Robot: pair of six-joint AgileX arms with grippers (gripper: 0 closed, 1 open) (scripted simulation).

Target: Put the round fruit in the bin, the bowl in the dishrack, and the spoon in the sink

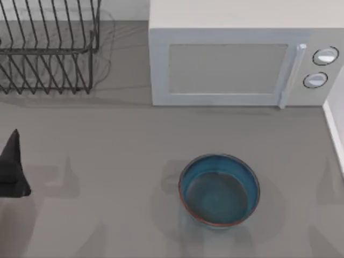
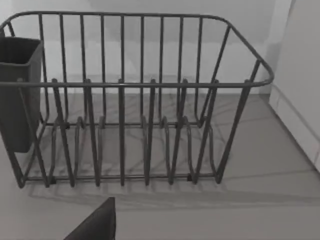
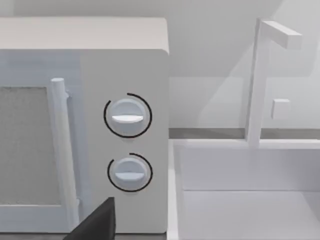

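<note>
The bowl (image 1: 219,189), blue-teal inside with a reddish-brown rim, stands upright on the grey counter near the front, right of the middle. The black wire dishrack (image 1: 48,48) sits at the back left; the left wrist view looks into the dishrack (image 2: 135,125), which holds nothing between its prongs. My left gripper (image 1: 13,166) hangs at the counter's left edge, well left of the bowl and in front of the rack. A dark part of my right gripper (image 3: 97,222) shows before the microwave. The white sink (image 3: 250,200) lies right of the microwave. The round fruit, spoon and bin are out of view.
A pale grey microwave (image 1: 236,59) with two knobs and a handle fills the back middle and right. A dark grey box (image 2: 17,90) hangs on one end of the rack. A white faucet (image 3: 260,80) rises behind the sink. The sink's rim (image 1: 336,129) edges the counter's right side.
</note>
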